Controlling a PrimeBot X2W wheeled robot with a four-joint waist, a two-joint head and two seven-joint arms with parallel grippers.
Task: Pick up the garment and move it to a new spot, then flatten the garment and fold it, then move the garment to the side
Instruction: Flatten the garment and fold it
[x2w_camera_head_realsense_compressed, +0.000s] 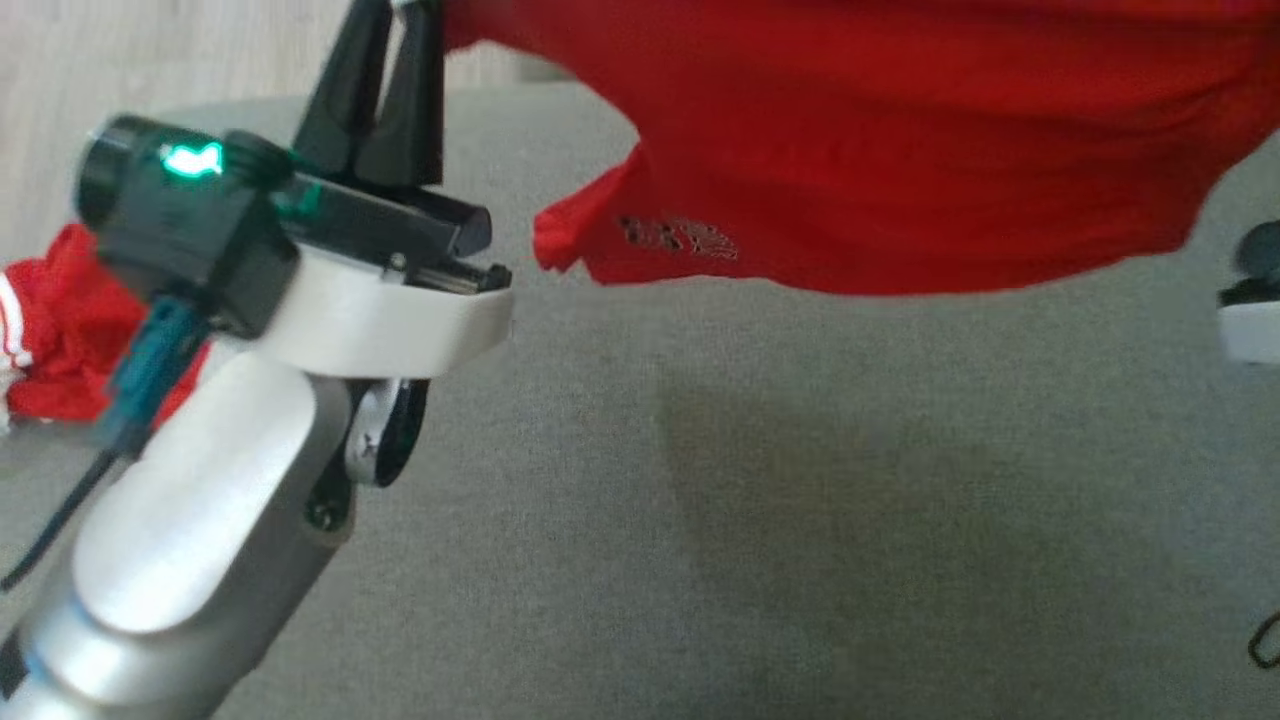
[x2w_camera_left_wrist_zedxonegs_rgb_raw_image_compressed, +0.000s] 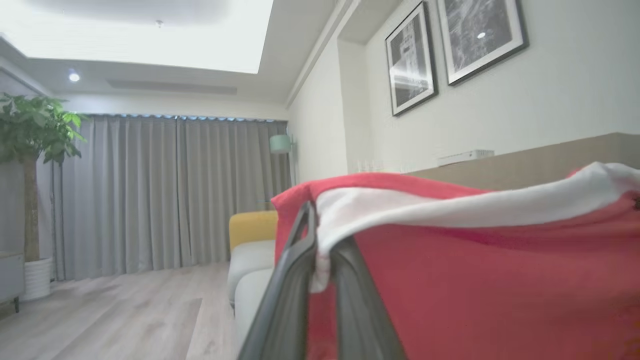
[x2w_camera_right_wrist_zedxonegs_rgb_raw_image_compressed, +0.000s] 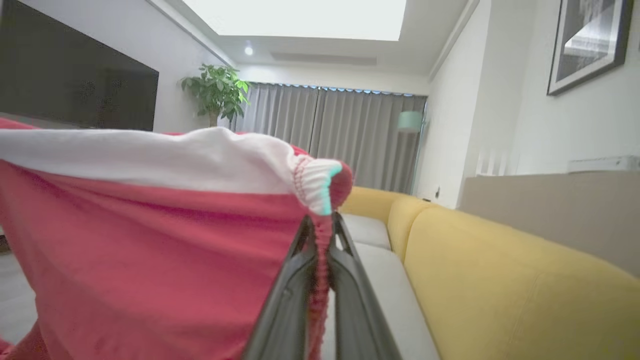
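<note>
Garment (x2w_camera_head_realsense_compressed: 900, 150) spans upper frame: soft, light, sagging; left gripper (x2w_camera_left_wrist_zedxonegs_rgb_raw_image_compressed: 322, 245) clamps a leg-hem corner and right gripper (x2w_camera_right_wrist_zedxonegs_rgb_raw_image_compressed: 320, 235) a waistband corner.

The garment (x2w_camera_head_realsense_compressed: 900, 150) is bright red, with a white band (x2w_camera_right_wrist_zedxonegs_rgb_raw_image_compressed: 150, 155) along one edge and a small dark grey print (x2w_camera_head_realsense_compressed: 680, 237). A second cloth (x2w_camera_head_realsense_compressed: 70, 330) is red with white stripes. The left hand (x2w_camera_head_realsense_compressed: 398, 20) has black fingers (x2w_camera_head_realsense_compressed: 345, 110), a white wrist casing (x2w_camera_head_realsense_compressed: 400, 320) and a green light (x2w_camera_head_realsense_compressed: 190, 160). The seat (x2w_camera_head_realsense_compressed: 700, 500) is plain grey, the sofa back (x2w_camera_right_wrist_zedxonegs_rgb_raw_image_compressed: 500, 260) yellow, the curtains (x2w_camera_left_wrist_zedxonegs_rgb_raw_image_compressed: 175, 190) grey.
</note>
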